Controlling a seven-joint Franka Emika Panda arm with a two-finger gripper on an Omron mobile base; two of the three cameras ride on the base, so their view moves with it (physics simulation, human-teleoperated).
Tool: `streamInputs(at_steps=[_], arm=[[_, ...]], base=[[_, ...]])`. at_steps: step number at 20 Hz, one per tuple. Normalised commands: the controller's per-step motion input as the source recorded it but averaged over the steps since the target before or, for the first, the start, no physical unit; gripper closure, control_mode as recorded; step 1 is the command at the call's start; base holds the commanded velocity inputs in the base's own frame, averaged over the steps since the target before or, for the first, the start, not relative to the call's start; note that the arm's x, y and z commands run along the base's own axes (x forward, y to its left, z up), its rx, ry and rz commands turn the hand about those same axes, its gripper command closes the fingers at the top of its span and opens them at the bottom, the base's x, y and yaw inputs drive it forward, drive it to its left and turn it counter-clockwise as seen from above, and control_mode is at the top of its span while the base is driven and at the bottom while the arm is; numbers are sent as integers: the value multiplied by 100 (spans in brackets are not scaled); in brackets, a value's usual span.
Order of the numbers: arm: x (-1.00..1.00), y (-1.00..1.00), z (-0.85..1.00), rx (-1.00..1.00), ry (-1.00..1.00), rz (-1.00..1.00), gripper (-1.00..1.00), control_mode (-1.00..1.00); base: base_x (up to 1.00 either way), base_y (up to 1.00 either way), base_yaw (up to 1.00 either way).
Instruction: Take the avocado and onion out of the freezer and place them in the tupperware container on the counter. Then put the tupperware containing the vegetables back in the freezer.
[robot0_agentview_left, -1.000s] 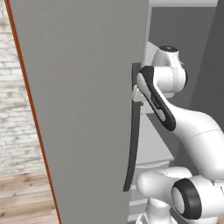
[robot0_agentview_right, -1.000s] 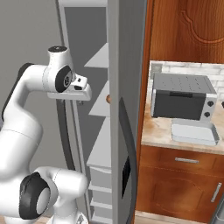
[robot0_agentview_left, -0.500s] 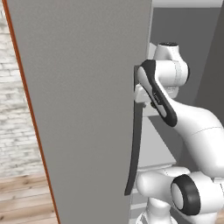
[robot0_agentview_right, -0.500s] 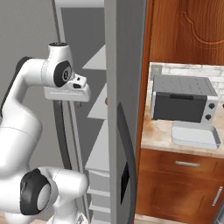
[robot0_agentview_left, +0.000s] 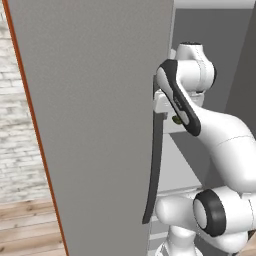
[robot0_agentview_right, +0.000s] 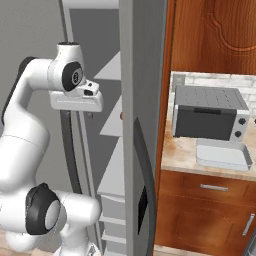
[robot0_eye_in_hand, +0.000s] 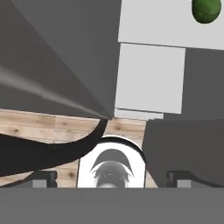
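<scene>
Avocado (robot0_eye_in_hand: 206, 11) sits on a pale freezer (robot0_agentview_right: 137, 75) shelf at the far right of the hand view. Tool (robot0_eye_in_hand: 111, 177) fingers stand spread wide, holding nothing, beside the dark door handle (robot0_agentview_left: 154, 165). Tupperware container (robot0_agentview_right: 223, 154) rests on the tabletop (robot0_agentview_right: 177, 157), right of the freezer, before the toaster oven (robot0_agentview_right: 208, 112).

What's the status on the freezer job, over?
Gripper open, empty. Avocado on freezer shelf. Tupperware container on counter. Door handle close beside fingers.
</scene>
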Motion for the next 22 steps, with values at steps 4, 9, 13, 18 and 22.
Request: streamInputs(at_steps=[4, 9, 13, 18, 22], arm=[[-1, 0, 0, 0, -17, 0, -100, -100], [-3, -8, 0, 0, -10, -5, -100, -100], [-11, -46, 0, 0, 0, -10, -100, -100], [-21, -41, 0, 0, 0, -14, -100, -100], [0, -40, -5, 0, 0, -14, -100, -100]], base=[[0, 0, 0], [0, 0, 0], [0, 0, 0], [0, 0, 0], [0, 0, 0]])
